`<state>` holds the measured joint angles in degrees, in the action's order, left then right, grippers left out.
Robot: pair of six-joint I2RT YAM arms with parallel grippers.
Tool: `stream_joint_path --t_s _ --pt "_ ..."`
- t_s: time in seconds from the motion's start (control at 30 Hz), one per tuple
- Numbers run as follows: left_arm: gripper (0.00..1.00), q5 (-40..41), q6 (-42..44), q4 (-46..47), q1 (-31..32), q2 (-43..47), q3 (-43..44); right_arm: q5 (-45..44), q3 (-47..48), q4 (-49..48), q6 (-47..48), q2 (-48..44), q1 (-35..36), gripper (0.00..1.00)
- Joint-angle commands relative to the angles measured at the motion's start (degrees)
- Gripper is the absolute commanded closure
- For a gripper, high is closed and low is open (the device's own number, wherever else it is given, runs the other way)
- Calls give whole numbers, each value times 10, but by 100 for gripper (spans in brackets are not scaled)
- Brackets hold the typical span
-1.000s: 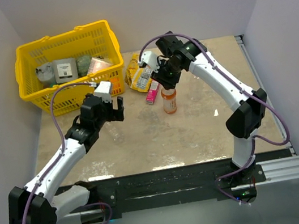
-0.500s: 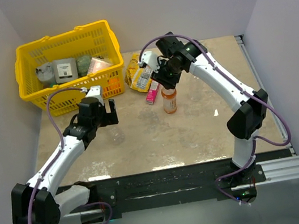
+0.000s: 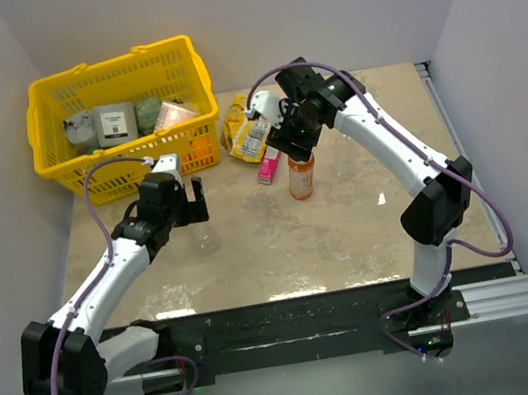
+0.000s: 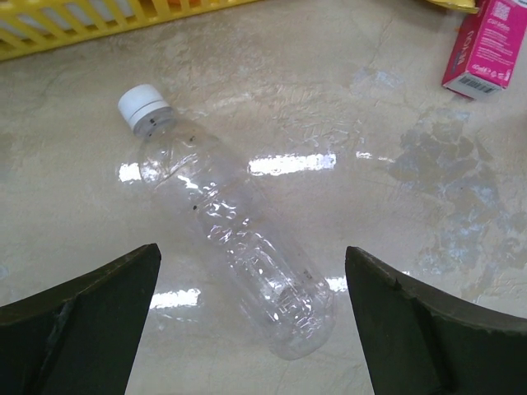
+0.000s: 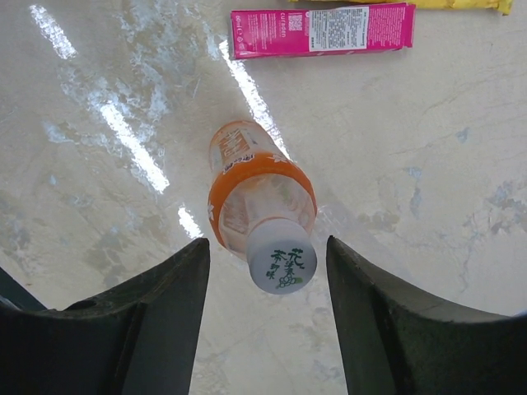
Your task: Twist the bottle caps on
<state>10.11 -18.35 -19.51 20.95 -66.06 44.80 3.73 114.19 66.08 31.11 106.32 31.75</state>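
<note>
— In the middle of the table, why does the orange bottle stand up straight?

— So its top points up. Its cap sits on the neck, and the right gripper can come at it from above to turn it.

— Is the gripper holding the cap?

— No. In the right wrist view the two fingers stand one on each side of the cap, with a gap on both sides. They are spread apart and touch nothing.

— Is the cap on tight?

— I cannot tell. It just sits on top.

— How is the right arm bent?

— It reaches far out over the table, then tips down at the wrist. So the gripper points down, right over the bottle.

— And the other arm?

— The left gripper hangs low over a clear bottle. That bottle lies on its side on the table, near the yellow basket. A white cap is on its end, the end closer to the basket.

— What about those fingers?

— Spread very wide and holding nothing. The bottle lies below them, not touching either one.

— Why so wide?

— I think so the fat bottle can fit in between. A bottle lying down is hard to cap, so it may need picking up first.

— And the pink packet?

— It lies flat near the orange bottle, not touching it.
</note>
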Motion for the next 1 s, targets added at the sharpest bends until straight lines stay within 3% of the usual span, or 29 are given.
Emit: stream_joint_path --t_s 0.0,0.03,0.1,0.13,0.17,0.53,0.7,0.83,0.87,0.97 --pt "0 32 -65 -59 -29 -10 34 -7 24 -10 -3 -8 1 33" --pt "0 28 -73 -85 -42 -27 43 -4 43 -10 -4 -6 0 24" --pt "1 16 -84 -101 -77 -49 49 5 64 -15 -12 -8 0 16" --pt "1 11 -87 -105 -85 -68 52 9 85 -19 -15 -9 1 4" --pt "2 8 -88 -102 -95 -75 53 13 94 -21 -21 -11 0 1" --pt "5 -98 -117 -23 -101 -231 104 24 111 -50 -34 -66 0 1" --pt "13 -126 -113 -9 -101 -267 110 9 84 -54 -35 -85 0 1" --pt "32 -167 -90 13 -101 -266 97 1 77 -56 -33 -96 1 1" --pt "42 -176 -82 17 -101 -261 95 -2 77 -56 -33 -98 1 1" --pt "52 -199 -42 28 -101 -231 87 -14 73 -58 -25 -110 1 1"
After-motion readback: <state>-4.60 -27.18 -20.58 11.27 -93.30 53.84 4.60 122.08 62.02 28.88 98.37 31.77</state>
